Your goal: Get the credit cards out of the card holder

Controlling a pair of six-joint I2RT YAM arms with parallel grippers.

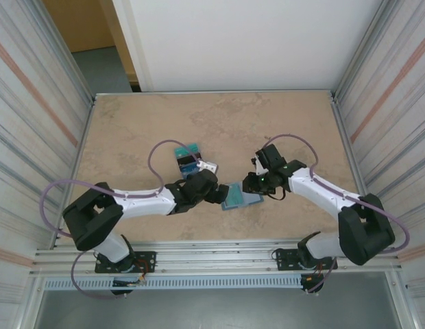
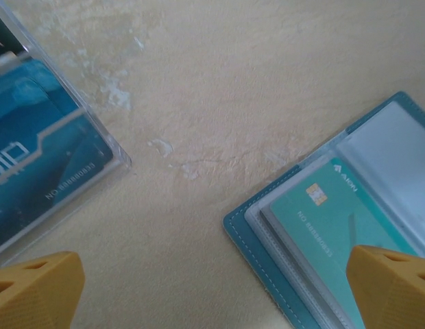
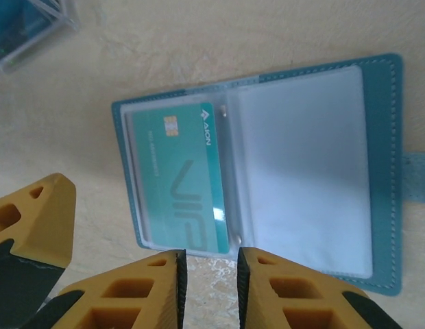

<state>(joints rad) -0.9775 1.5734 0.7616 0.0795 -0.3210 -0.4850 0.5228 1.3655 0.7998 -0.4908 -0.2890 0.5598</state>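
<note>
**One credit card (image 3: 185, 178) in the open card holder (image 3: 380, 171)**

At the card holder's near edge: right gripper (image 3: 209, 288), jaws narrow, empty. Just beside it: left gripper (image 2: 212, 281), jaws wide, empty. Teal card in the pocket away from the tab (image 3: 418, 168). Beyond: clear case (image 2: 96, 130) with blue card (image 2: 34, 144).

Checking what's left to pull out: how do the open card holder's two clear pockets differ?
The pocket away from the tab holds a teal-green card; the tab-side pocket looks empty. The first shows teal with a chip, the second pale and cloudy. Both are clear sleeves in the open card holder.
</note>
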